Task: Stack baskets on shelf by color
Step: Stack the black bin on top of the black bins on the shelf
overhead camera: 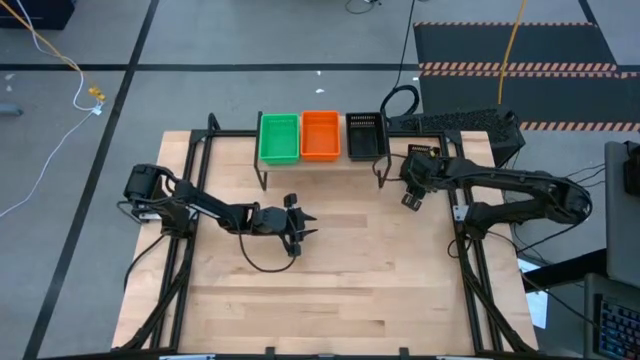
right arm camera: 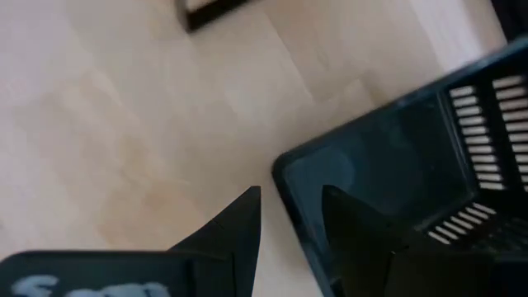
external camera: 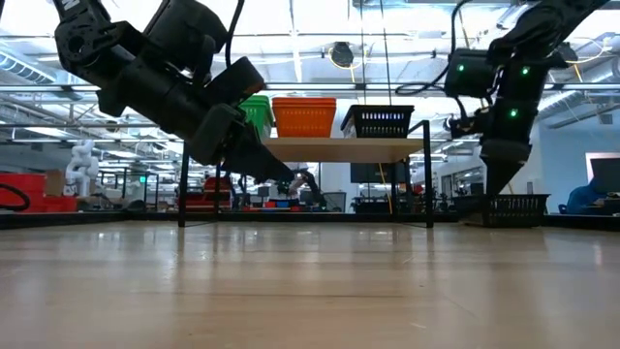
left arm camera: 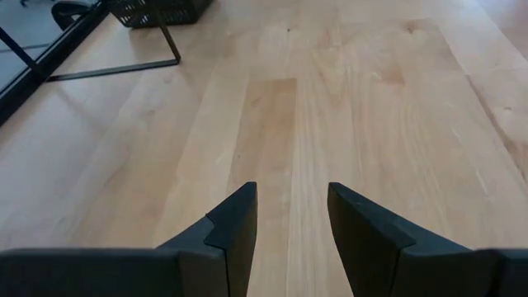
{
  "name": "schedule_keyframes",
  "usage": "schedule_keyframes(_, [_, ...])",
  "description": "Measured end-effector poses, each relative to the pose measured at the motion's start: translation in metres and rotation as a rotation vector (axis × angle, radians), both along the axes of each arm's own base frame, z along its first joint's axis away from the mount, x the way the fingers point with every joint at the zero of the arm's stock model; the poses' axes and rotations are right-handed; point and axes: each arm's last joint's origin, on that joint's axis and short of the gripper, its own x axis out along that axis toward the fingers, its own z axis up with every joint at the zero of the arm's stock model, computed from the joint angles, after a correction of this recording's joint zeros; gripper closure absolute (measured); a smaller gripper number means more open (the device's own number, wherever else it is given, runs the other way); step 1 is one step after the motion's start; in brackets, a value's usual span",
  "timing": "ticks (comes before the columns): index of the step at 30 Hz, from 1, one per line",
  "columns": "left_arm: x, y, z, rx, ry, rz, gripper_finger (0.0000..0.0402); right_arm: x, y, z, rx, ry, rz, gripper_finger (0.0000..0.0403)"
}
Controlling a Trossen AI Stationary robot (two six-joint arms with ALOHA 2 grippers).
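Note:
The shelf (external camera: 339, 148) stands at the table's far edge and carries green baskets (overhead camera: 279, 138), orange baskets (overhead camera: 320, 135) and a black basket (overhead camera: 366, 135), side by side. Another black basket (right arm camera: 396, 165) rests by its bottom on the table right of the shelf (external camera: 523, 206); in the high view the right arm hides it. My right gripper (right arm camera: 289, 191) is open and points down over this basket's corner, one finger inside its wall (right arm camera: 285, 210) and one outside, with a gap on both sides. My left gripper (left arm camera: 290, 188) is open and empty above the table's middle (overhead camera: 305, 228).
The shelf's black legs (overhead camera: 263, 176) stand on the table between the two arms. Bare wooden tabletop (overhead camera: 350, 280) stretches toward the near edge. A black metal frame (overhead camera: 470, 270) runs along the table's sides. Cables and a keyboard (overhead camera: 460, 122) lie beyond the near right corner.

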Motion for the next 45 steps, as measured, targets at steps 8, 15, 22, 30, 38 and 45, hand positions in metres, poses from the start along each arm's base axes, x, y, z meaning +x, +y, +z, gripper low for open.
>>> schedule_keyframes(8, [-0.001, 0.000, -0.002, 0.002, 0.021, 0.001, 0.0250, 0.002, -0.009, -0.013, -0.001, 0.085, -0.050, 0.0280])
schedule_keyframes(15, [-0.001, 0.000, -0.002, 0.005, 0.029, 0.007, 0.0250, 0.003, -0.011, -0.018, 0.024, 0.087, -0.116, 0.0320])
schedule_keyframes(22, [-0.002, -0.002, -0.002, 0.004, 0.029, 0.000, 0.0250, 0.000, -0.002, -0.014, 0.126, 0.014, -0.201, 0.0389])
schedule_keyframes(30, [-0.002, -0.004, -0.002, 0.002, 0.028, -0.007, 0.0250, -0.007, 0.022, 0.013, 0.138, -0.157, -0.200, 0.0399])
schedule_keyframes(38, [-0.002, -0.004, -0.002, -0.004, 0.027, -0.004, 0.0250, -0.018, 0.037, 0.071, 0.032, -0.253, -0.221, 0.0401])
schedule_keyframes(45, [-0.001, -0.002, -0.002, 0.005, 0.022, 0.000, 0.0250, 0.011, 0.036, 0.141, -0.190, -0.342, 0.049, 0.0401])
